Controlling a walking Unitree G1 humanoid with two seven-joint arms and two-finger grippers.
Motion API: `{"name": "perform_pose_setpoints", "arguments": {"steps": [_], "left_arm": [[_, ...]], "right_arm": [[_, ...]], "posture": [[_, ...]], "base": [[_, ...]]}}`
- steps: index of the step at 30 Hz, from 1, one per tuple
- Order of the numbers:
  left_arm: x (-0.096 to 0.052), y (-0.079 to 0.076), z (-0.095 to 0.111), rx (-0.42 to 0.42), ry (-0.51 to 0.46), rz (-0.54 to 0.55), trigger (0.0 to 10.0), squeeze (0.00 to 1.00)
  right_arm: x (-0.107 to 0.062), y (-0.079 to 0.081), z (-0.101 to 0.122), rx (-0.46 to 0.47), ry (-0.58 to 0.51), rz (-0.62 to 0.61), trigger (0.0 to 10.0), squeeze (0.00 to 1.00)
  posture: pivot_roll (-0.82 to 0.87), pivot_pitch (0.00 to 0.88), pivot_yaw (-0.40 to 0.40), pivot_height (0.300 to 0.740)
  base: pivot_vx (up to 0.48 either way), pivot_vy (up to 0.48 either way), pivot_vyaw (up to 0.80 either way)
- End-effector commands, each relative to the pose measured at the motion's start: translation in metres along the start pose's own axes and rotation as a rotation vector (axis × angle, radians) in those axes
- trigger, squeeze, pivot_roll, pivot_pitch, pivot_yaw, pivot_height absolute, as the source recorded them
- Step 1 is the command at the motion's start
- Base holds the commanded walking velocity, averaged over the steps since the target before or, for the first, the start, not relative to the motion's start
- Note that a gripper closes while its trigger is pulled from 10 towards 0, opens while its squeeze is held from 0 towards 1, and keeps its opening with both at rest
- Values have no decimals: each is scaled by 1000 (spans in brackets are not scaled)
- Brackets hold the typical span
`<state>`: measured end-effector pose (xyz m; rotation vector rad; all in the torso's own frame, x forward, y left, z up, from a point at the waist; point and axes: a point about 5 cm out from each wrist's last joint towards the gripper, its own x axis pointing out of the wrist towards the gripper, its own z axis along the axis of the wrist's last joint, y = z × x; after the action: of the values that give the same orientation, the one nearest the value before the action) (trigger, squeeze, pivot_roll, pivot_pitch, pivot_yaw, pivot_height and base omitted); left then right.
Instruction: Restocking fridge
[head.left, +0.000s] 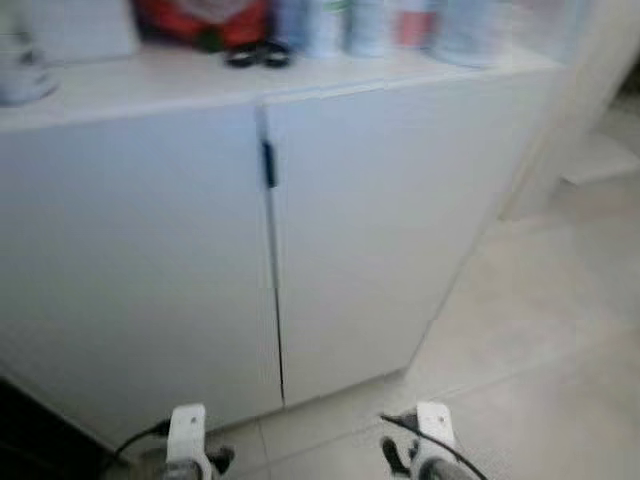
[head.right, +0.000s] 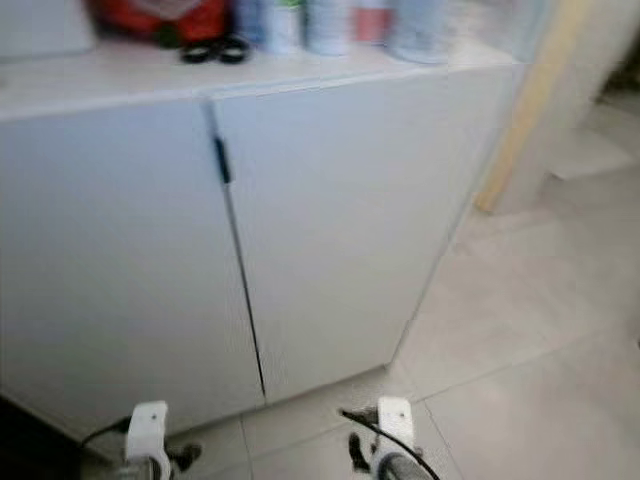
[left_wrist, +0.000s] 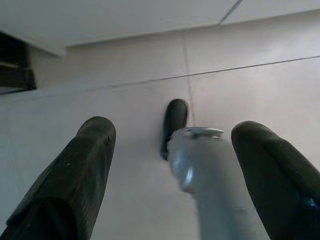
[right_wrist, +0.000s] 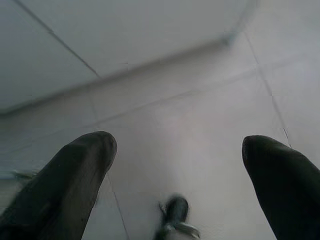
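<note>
Head views show a low white cupboard (head.left: 150, 260) with two flat doors standing right in front of the robot. A thin dark gap runs down between the doors, and a small dark handle (head.left: 268, 165) sits near the top of that gap. Both doors look closed.

On the white surface (head.left: 120, 85) on top of the cupboard, at the far edge, stand a few blurry things: a red round thing (head.left: 200, 20) toward the left, a small black thing (head.left: 258, 55) just in front of it, and a row of pale blue and white bottles (head.left: 350, 25) to the right. I cannot tell what is in them. No fridge can be made out.

To the right of the cupboard is a pale tiled floor (head.left: 540, 340) and a light wooden strip (head.right: 525, 105) leaning up along a wall.

Both arms hang low at the near edge. The left pincer (left_wrist: 185, 165) points down at the floor tiles with its two black fingers (left_wrist: 75, 175) spread wide and nothing between them. A silver leg with a dark foot (left_wrist: 175, 120) shows beyond it.

The right pincer (right_wrist: 185, 175) also points at the floor, its black fingers (right_wrist: 70, 180) wide apart and grasping nothing.
</note>
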<state>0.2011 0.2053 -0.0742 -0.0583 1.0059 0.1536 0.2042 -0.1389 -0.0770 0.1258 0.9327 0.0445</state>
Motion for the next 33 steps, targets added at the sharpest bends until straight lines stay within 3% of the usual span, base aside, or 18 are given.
{"name": "perform_pose_setpoints", "arguments": {"steps": [1,28,33], "left_arm": [[0,-7,0,3,7,-16,10000,0],[1,-7,2,-6,8,-4,10000,0],[1,-8,3,-17,7,-6,10000,0]], "right_arm": [[-2,-10,-8,2,29,-30,10000,0],[-2,-11,-7,-5,45,-25,10000,0],[-2,-10,-7,28,46,-27,10000,0]], "posture": [[25,0,-57,740],[26,0,-66,740],[27,0,-66,740]], "base": [[0,0,800],[0,0,800],[0,0,0]]}}
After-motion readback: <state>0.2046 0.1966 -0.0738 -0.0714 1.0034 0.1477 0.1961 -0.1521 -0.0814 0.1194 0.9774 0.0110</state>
